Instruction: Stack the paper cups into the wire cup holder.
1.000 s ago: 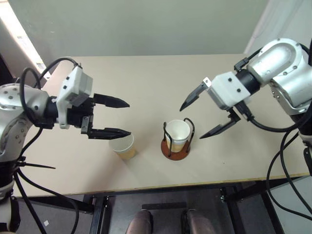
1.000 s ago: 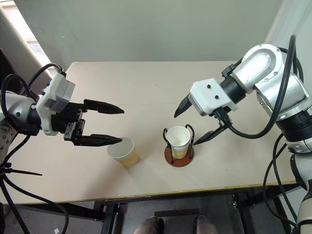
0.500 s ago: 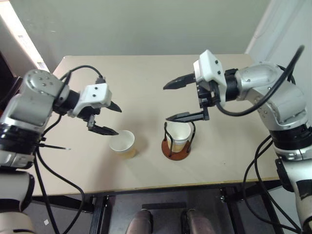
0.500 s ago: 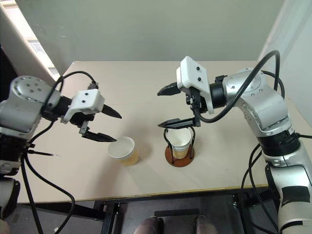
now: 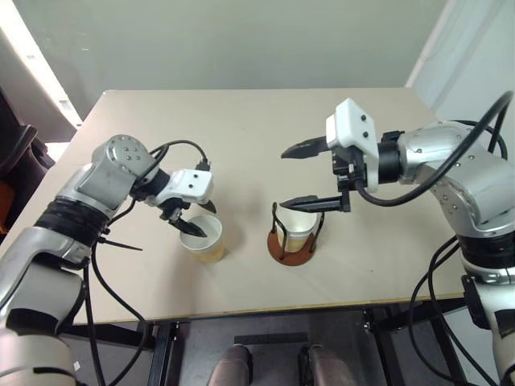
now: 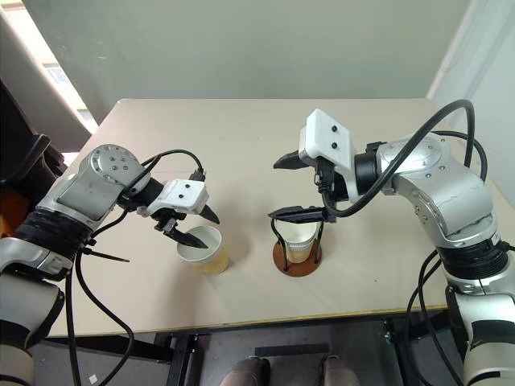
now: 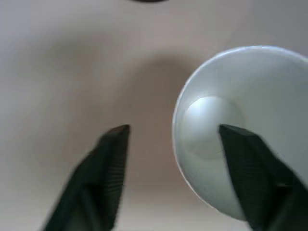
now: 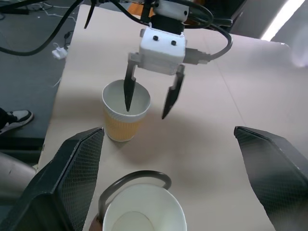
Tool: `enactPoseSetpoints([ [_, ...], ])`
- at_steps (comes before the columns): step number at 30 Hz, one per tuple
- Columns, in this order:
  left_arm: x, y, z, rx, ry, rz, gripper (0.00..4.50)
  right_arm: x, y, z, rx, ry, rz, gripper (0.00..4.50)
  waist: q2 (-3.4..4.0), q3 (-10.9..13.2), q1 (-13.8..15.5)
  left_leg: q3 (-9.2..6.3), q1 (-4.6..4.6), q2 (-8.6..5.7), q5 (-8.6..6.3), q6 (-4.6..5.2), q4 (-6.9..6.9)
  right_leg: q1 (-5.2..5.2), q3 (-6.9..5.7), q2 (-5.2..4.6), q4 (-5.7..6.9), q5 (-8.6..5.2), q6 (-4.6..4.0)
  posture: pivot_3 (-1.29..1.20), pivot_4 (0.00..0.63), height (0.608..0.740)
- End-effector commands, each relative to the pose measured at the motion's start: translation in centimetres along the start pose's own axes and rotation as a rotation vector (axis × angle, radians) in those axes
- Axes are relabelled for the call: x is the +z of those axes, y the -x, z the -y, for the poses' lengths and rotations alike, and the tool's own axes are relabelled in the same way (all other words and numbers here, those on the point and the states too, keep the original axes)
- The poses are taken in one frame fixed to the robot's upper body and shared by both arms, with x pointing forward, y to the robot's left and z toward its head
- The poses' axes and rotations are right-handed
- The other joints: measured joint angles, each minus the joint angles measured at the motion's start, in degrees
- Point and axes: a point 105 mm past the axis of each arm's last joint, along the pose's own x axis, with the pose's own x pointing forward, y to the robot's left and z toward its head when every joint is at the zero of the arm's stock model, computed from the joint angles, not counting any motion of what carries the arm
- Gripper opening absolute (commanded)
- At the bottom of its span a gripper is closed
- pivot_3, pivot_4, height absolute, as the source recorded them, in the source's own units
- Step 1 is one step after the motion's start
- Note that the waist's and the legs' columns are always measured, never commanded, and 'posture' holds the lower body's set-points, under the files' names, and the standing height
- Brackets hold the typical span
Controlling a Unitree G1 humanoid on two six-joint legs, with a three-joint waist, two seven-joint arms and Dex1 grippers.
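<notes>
A tan paper cup stands upright on the table, left of the wire cup holder. My left gripper points down at it, open, with one finger inside the cup and the other outside. The cup wall sits between the fingers without touching either. In the right wrist view the same straddle shows on that cup. The holder's black loops stand on a reddish-brown base, with another paper cup inside. My right gripper hovers wide open just above the holder, empty.
The beige table runs back to a plain wall, with its front edge close below the cup and holder. Black cables trail off my left arm over the table's left side. A shoe rests on the floor beyond the table edge.
My left gripper has dropped forward and down onto the loose cup, its fingers narrowing around the cup's wall. My right gripper turned over the holder and has since stayed there, wide open.
</notes>
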Motion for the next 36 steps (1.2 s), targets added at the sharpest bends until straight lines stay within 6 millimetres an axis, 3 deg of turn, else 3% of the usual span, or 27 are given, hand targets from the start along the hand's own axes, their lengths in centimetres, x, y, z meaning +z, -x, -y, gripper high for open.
enactPoseSetpoints([
  [1,1.2,1.4,0.2,-0.021,-0.046,0.021,1.8,1.2,1.1,0.2,-0.043,0.056,0.017,4.5,0.0,0.0,0.0,0.01,0.0,0.0,0.0,0.01,0.03,0.0,0.02,0.0,0.0,0.03,0.05,0.0,0.15,0.74],
  [6,2.1,2.5,0.8,-0.035,-0.076,0.034,0.03,1.3,2.5,0.1,-0.038,0.056,0.007,4.5,0.0,0.0,-0.01,0.01,-0.03,0.0,0.0,0.04,0.2,0.02,0.02,0.01,0.03,0.05,0.08,0.0,0.15,0.74],
  [10,5.6,4.9,-0.5,0.022,-0.134,0.148,0.03,0.8,6.0,-2.7,0.093,0.04,-0.034,4.5,-0.02,0.0,1.11,-0.16,-0.52,-0.04,0.01,0.11,0.52,-0.09,-0.11,0.03,-0.05,0.02,0.03,0.0,0.15,0.74],
  [14,9.9,7.2,-2.4,0.086,-0.198,0.294,0.03,0.0,9.2,-1.5,-0.076,-0.043,-0.039,4.5,-0.03,-0.01,1.39,-0.01,-0.62,-0.21,-0.05,0.19,0.81,0.02,0.06,-0.06,-0.15,-0.1,-0.15,0.0,0.15,0.74],
  [18,15.6,8.7,-3.7,0.094,-0.32,0.431,0.03,-2.7,12.1,-1.9,-0.181,-0.124,-0.138,4.5,-0.13,0.02,1.81,-0.09,-0.63,-0.36,-0.04,0.38,0.92,0.13,0.13,-0.21,-0.25,0.07,0.16,0.0,0.15,0.74],
  [20,17.5,8.3,-4.0,0.066,-0.372,0.443,0.03,-3.2,12.9,-2.3,-0.199,-0.141,-0.159,4.5,-0.12,0.03,1.72,0.08,-0.62,-0.44,-0.07,0.45,0.91,0.15,0.17,-0.28,-0.3,0.13,0.3,0.0,0.15,0.74],
  [26,20.8,6.0,-5.1,0.001,-0.468,0.412,0.03,-3.5,13.3,-3.0,-0.236,-0.148,-0.167,4.5,0.05,0.09,1.28,0.34,-0.46,-0.67,-0.07,0.65,0.89,0.32,0.29,-0.53,-0.32,0.15,1.4,0.0,0.15,0.74],
  [36,21.9,1.6,-5.8,-0.067,-0.573,0.315,0.03,-3.2,14.0,-4.2,-0.307,-0.151,-0.203,4.5,0.14,0.13,1.95,0.35,-0.82,-1.0,-0.02,0.58,1.38,0.35,0.44,-0.78,-0.42,0.15,2.25,0.0,0.15,0.74],
])
